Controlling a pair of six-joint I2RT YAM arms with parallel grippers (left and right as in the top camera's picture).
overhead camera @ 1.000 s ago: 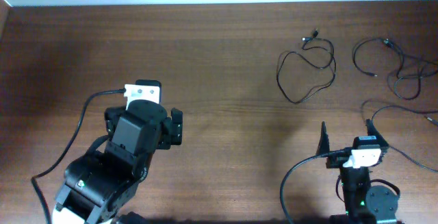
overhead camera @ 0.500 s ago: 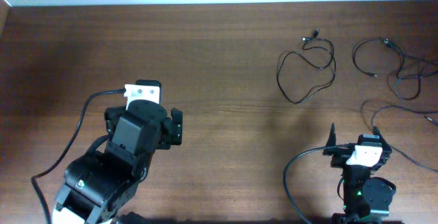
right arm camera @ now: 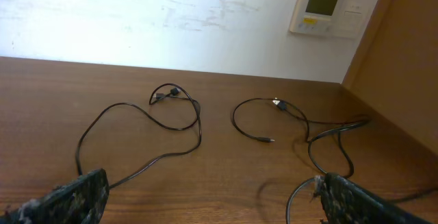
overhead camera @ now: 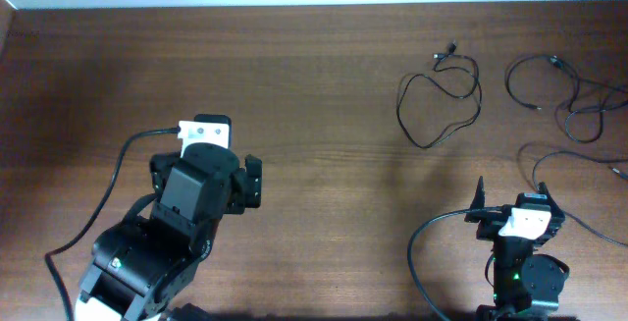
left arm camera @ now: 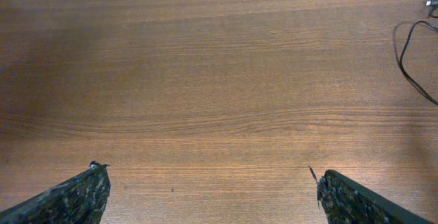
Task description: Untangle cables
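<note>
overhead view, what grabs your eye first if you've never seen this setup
A thin black looped cable and a messier cable tangle lie at the far right of the wooden table, apart from each other. The bulky left arm fills the near-left corner. The right gripper stands open just short of the cables, holding nothing.

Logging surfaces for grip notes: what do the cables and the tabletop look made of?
The cables: thin, black, matte, probably plastic or rubber sheathing; they lie in soft loops. The tabletop: brown wood or wood-look laminate, smooth with a faint sheen; grain lines show, real or printed cannot be told.
</note>
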